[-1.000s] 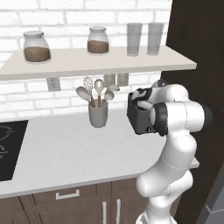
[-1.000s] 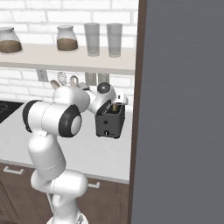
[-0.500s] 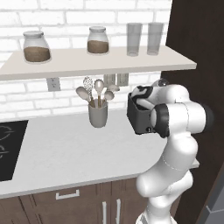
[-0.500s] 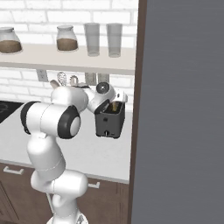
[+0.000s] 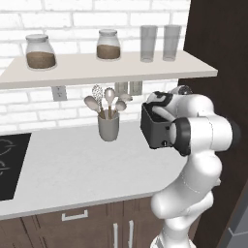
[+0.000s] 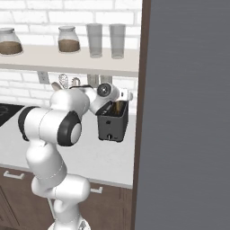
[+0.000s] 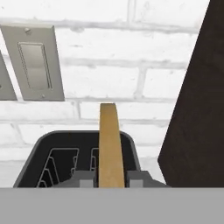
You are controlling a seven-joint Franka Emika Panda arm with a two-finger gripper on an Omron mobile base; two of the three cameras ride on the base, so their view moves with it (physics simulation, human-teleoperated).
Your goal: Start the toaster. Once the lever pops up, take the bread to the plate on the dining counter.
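overhead, a shelf is running along the white brick wall, carrying two jars and two glasses. below it, a pale worktop is sitting over dark cabinets, with a black hob at the left edge and a tall dark panel at the right. a grey utensil cup is standing near the wall, beside the toaster, which is sitting on the worktop close to the panel. the claw is reaching down over the toaster's top, its tips narrowed and pinching the bread, which is standing upright and edge-on in a slot. wall switches are showing behind.
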